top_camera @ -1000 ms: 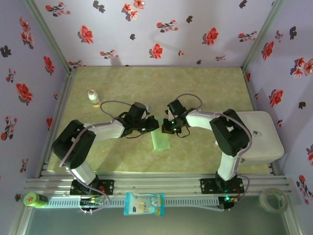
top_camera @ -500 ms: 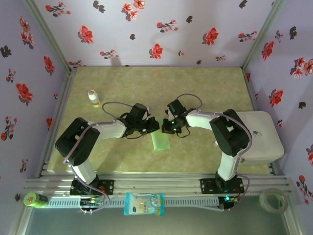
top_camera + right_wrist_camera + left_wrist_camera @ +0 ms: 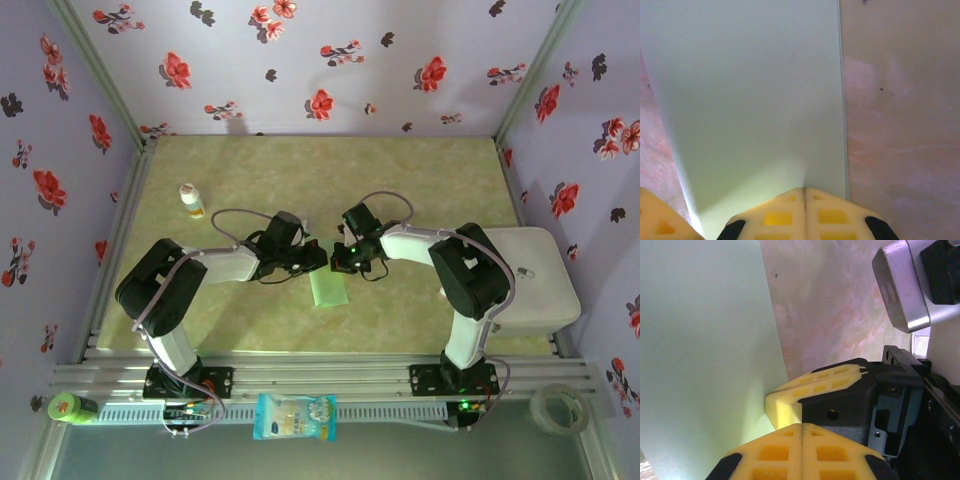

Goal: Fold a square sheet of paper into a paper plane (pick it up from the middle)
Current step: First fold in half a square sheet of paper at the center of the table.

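Counter (image 3: 400, 180) centre is occupied by the square sheet of paper (image 3: 327, 288), folded narrow and laid flat. Its far end is touched by the left gripper (image 3: 318, 258) and the right gripper (image 3: 338, 262), both clenched shut, tips side by side.

Soft, even light from above fills the enclosure in the top external view, leaving the floral walls (image 3: 300, 70) bright and the marbled table (image 3: 420, 180) flat, with only faint shadows under the two arms. The overhead picture is slightly soft, and its straight frame rails splay toward the corners. At the right wrist, the square sheet of paper (image 3: 750, 90) glows brightest just ahead of the right gripper (image 3: 804, 205), whose yellow tips look soft-edged at close range. The left wrist view dims to grey-green at upper left.
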